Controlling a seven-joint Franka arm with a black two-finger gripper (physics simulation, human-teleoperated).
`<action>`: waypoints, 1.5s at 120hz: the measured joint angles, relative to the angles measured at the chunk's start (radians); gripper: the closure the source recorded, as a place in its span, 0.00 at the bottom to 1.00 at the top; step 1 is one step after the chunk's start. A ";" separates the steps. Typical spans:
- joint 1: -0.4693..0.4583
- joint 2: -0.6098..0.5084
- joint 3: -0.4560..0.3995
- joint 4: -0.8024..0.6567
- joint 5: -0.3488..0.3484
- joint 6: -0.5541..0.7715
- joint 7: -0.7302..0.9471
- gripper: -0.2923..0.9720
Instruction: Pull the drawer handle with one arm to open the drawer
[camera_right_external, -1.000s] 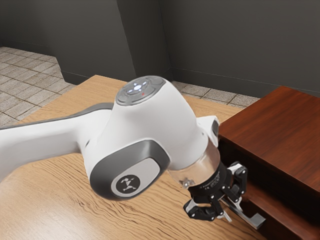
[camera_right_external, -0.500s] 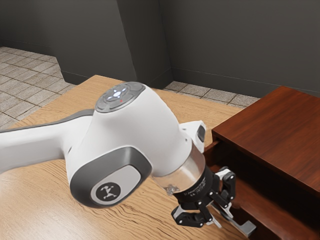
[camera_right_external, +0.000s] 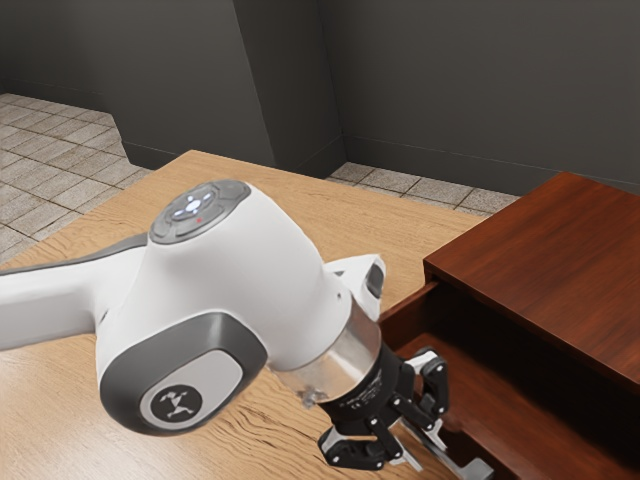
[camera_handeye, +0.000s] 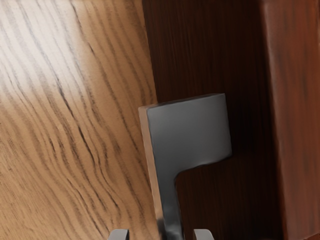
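A dark red-brown wooden cabinet (camera_right_external: 560, 255) stands on the table at the exterior view's right. Its drawer (camera_right_external: 480, 400) is pulled partly out, toward the exterior view's left. The grey metal drawer handle (camera_right_external: 452, 461) sticks out from the drawer front. My black gripper (camera_right_external: 398, 441) is shut on it, at the bottom of the exterior view below the white arm. In the wrist view the handle (camera_handeye: 186, 142) rises from between my two fingertips (camera_handeye: 118, 233), in front of the dark drawer front (camera_handeye: 210, 50).
The light wooden table (camera_right_external: 120, 440) runs under and behind the arm, and shows beside the drawer in the wrist view as table (camera_handeye: 65, 125). Past the table's far edge are a tiled floor (camera_right_external: 50, 160) and dark walls (camera_right_external: 450, 70).
My arm and gripper have moved toward the exterior view's left and slightly down, still holding the handle. The drawer has slid further out of the cabinet with it.
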 joint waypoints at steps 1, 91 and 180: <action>0.000 -0.001 0.000 -0.001 0.000 0.000 0.000 0.71; 0.002 -0.063 -0.004 -0.061 -0.030 0.019 -0.059 0.70; 0.028 -0.142 -0.045 -0.149 -0.035 0.023 -0.138 0.70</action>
